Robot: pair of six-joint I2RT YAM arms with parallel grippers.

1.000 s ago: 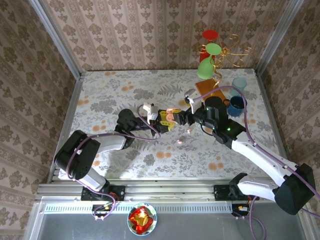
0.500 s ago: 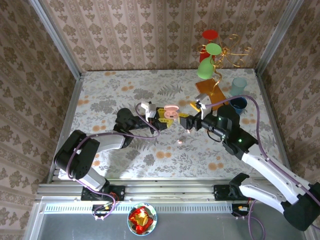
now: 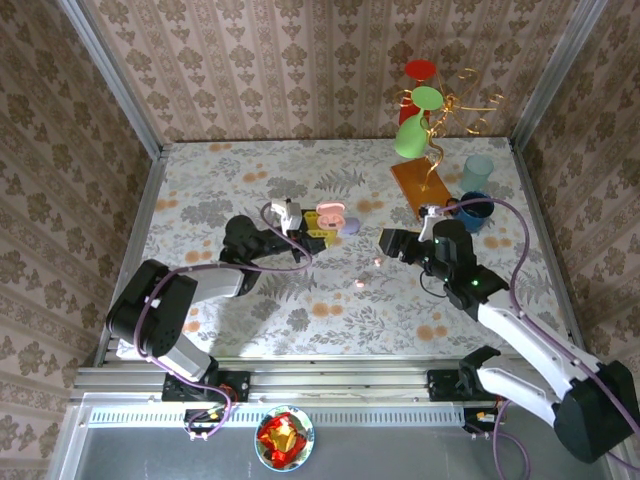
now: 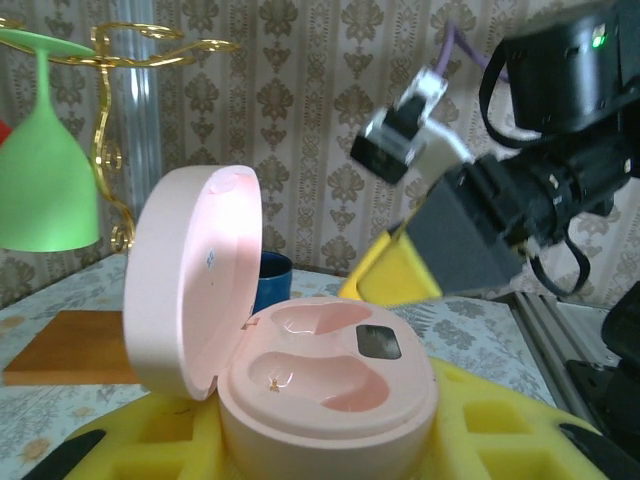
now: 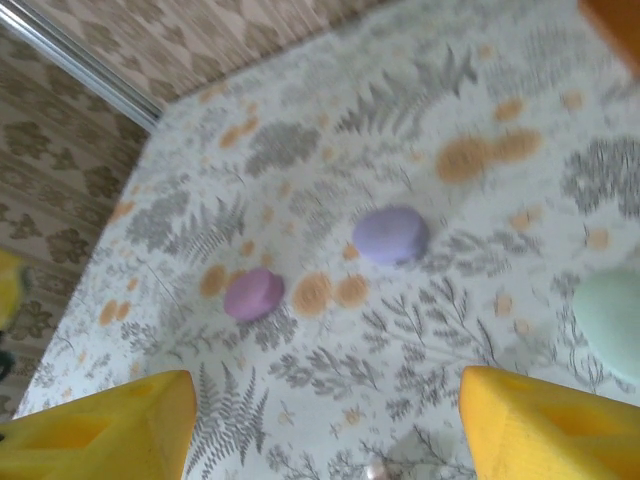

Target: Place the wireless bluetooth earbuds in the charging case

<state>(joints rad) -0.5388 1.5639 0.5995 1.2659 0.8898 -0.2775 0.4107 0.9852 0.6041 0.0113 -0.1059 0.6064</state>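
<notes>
A small bowl (image 3: 284, 437) with red and yellow contents sits nearest, in front of the arm bases. On the floral table (image 3: 220, 180), the nearer earbud (image 3: 360, 284) lies loose around the middle. The farther earbud (image 3: 377, 262) is a little beyond it, to its right. Both are tiny, pinkish and well apart from any case.

Just beyond the farther earbud is the right gripper (image 3: 388, 243), pointing left. Its yellow fingertips (image 5: 110, 420) stand wide apart with nothing between them.

To its left, the left gripper (image 3: 320, 228) is closed on the pink charging case (image 4: 330, 390), which sits between its yellow pads. The case's lid (image 4: 190, 280) stands upright on the far side, and two moulded wells face up.

A lilac rounded case (image 3: 350, 228) lies shut on the table just right of the pink one. The right wrist view also shows a purple-pink rounded case (image 5: 253, 294) and a mint one (image 5: 610, 320).

Far right are a blue mug (image 3: 472, 212), a wooden board (image 3: 418, 185) and a pale teal cup (image 3: 479, 167). Beyond them is a gold wire rack (image 3: 445, 110) hung with a green glass (image 3: 412, 135).
</notes>
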